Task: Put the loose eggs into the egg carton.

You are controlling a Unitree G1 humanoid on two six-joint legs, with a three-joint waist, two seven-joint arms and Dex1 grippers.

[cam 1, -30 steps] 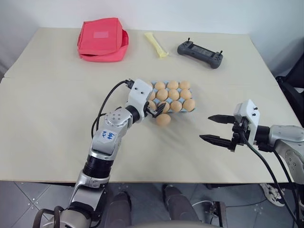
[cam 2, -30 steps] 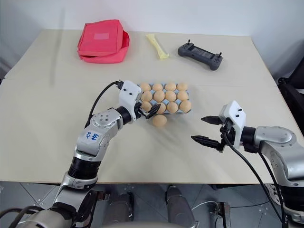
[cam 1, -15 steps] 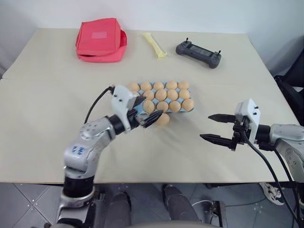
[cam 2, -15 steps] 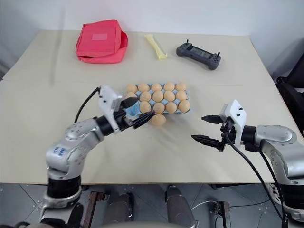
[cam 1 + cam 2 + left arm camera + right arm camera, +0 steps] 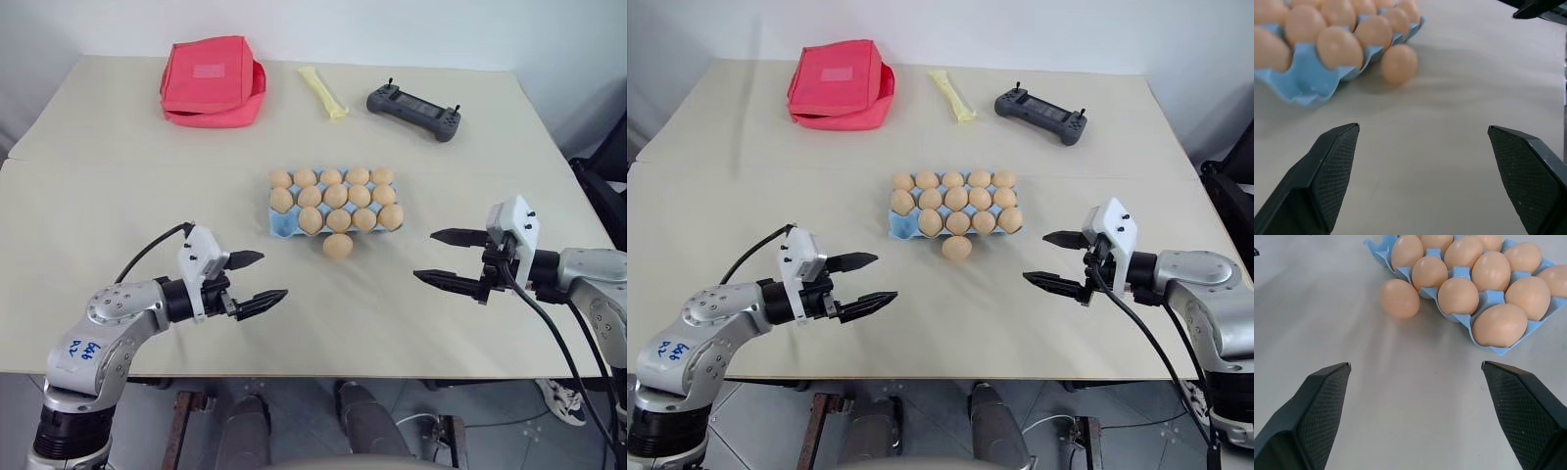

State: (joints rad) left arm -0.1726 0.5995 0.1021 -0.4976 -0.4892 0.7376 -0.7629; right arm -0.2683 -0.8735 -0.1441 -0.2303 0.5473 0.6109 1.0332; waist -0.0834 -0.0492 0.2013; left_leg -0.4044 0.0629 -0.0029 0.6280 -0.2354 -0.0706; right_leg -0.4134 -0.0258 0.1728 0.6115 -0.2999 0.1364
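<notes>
The light blue egg carton (image 5: 284,226) lies mid-table with several tan eggs in its cups; its front-left cup is bare. One loose egg (image 5: 338,246) rests on the table against the carton's front edge, also seen in the wrist views (image 5: 1399,62) (image 5: 1399,298). My left gripper (image 5: 274,275) hovers open and holds nothing, in front of and to the left of the carton. My right gripper (image 5: 424,255) is open too, with nothing in it, to the right of the loose egg and pointing toward it.
A red fabric pouch (image 5: 212,81) sits at the back left. A pale yellow strip (image 5: 323,93) and a black handheld controller (image 5: 412,110) lie along the back. The table's front edge runs just below both grippers.
My left arm has pulled back from the carton's front-left corner toward the front left of the table, its gripper open. The loose egg and the right arm have not moved.
</notes>
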